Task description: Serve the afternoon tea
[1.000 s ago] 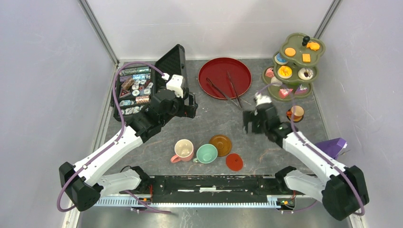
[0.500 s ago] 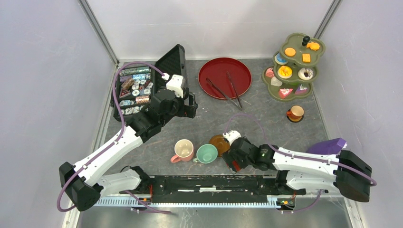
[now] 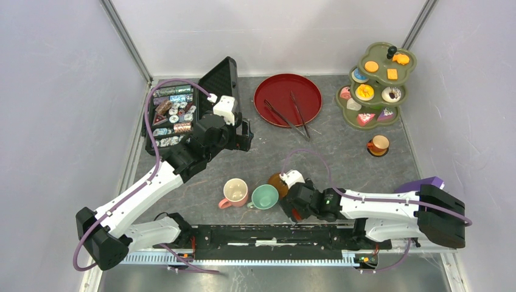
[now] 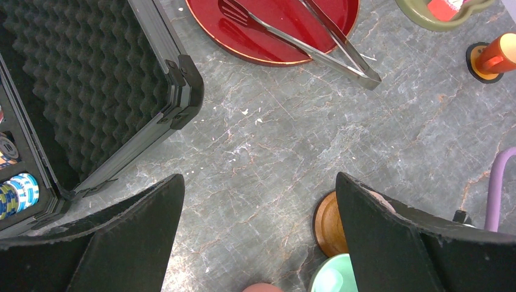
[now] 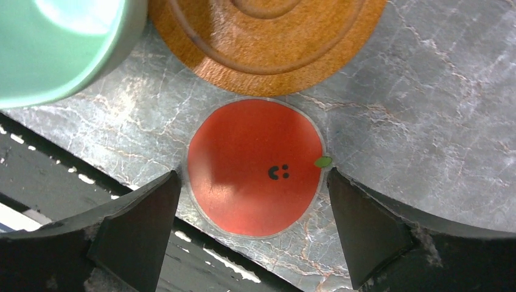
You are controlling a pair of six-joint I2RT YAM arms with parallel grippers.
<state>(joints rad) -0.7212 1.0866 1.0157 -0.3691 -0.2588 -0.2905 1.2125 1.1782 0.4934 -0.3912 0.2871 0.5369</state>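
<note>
Red saucer (image 5: 254, 167) flat, leaf mark toward one finger (image 5: 365, 231) of wide-open right hand (image 5: 252, 219)

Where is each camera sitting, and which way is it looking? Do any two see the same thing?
Top external: above and behind the robot, looking down on the table; both arms show.
Left wrist: on the left arm, facing down at the red tray and tongs; the left gripper, fingers open, shows.
Right wrist: on the right arm, straight down at the red saucer; the right gripper, fingers open, flanks it.
Shared: both wrist views show the brown saucer and mint cup.
</note>
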